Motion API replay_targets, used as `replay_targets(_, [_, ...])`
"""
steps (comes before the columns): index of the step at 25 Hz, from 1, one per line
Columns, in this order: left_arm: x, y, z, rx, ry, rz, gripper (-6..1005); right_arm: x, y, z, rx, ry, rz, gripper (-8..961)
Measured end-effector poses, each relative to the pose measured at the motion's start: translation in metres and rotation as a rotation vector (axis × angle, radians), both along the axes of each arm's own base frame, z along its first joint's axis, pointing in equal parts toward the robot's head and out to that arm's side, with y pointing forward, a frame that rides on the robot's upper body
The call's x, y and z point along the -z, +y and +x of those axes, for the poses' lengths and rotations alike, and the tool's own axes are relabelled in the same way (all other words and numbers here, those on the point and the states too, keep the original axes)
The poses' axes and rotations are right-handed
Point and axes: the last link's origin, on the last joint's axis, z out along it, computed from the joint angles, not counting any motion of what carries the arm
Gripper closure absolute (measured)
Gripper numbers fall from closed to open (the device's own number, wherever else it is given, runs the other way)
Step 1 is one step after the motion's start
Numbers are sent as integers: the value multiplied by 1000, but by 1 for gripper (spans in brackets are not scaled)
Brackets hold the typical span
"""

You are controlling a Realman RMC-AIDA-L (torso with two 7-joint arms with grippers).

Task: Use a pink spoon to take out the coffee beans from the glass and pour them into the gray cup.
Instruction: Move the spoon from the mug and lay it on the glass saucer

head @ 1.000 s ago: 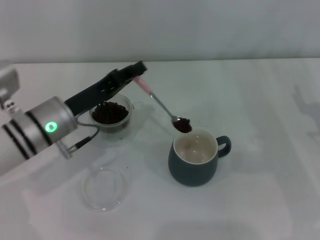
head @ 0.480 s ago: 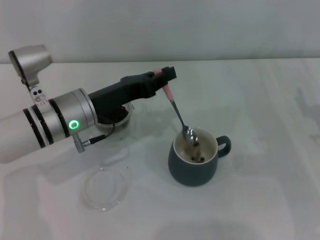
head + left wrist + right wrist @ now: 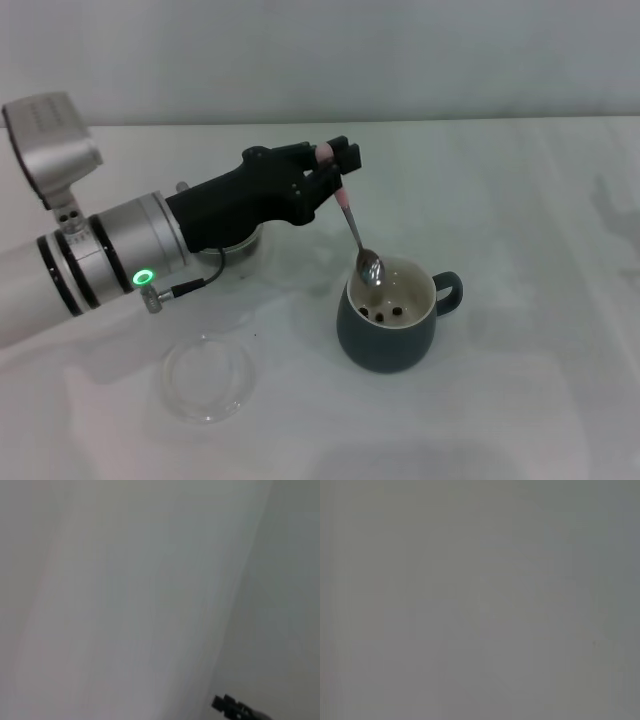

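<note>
The left claw (image 3: 335, 165) is gripping the pink spoon (image 3: 358, 232) by its handle, its bowl hanging below over the gray cup (image 3: 390, 318).

From my head view, my left claw (image 3: 333, 168) covers the top of the pink spoon (image 3: 358, 236) handle, so I can't see how much handle sits inside the grip. The left arm's black forearm hides nearly all of the glass (image 3: 236, 245); only a sliver of its rim and base peeks out beneath, and its contents are out of my sight. The coffee beans (image 3: 382, 314) in the gray cup (image 3: 388, 332) are few enough to count. The arm runs off the picture's left edge. My right wrist view gives me only a featureless gray blur.
</note>
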Motion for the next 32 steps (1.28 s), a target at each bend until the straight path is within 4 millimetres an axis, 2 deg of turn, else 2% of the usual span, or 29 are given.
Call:
replay_targets(3, [-5,-1,-5,-36,-40,17,861,0,0,1,3,0,-1,78])
replay_targets(8, [-22,-9,-24,-165,-201,30,861,0,1,1,5,0,-3,78])
replay_targets(14, [-46,-28,-77,-446,-397,57,851,-2,7,0,12,-8,-13,78])
replay_targets(15, [-47,-33,-84,-474,-413,53,850,-2,9,0,14,-10,-15,78])
replay_targets(16, [-51,-47,-103,-547,-451,42,848,-3,10,0,16,-9,-13,78])
replay_targets(17, [-51,-47,-103,-547,-451,42,846,-4,12,0,18,-8,-8,78])
replay_targets(25, [-54,-107,-162,-780,-498,41,831,-5,26,-4,34,-12,-24,78])
replay_targets(28, [-54,-118,-173,-823,-489,47,825,-4,28,-5,31,-12,-26,78])
replay_targets(32, [-51,-118,-173,-823,-459,27,817,-4,28,-5,32,-12,-26,78])
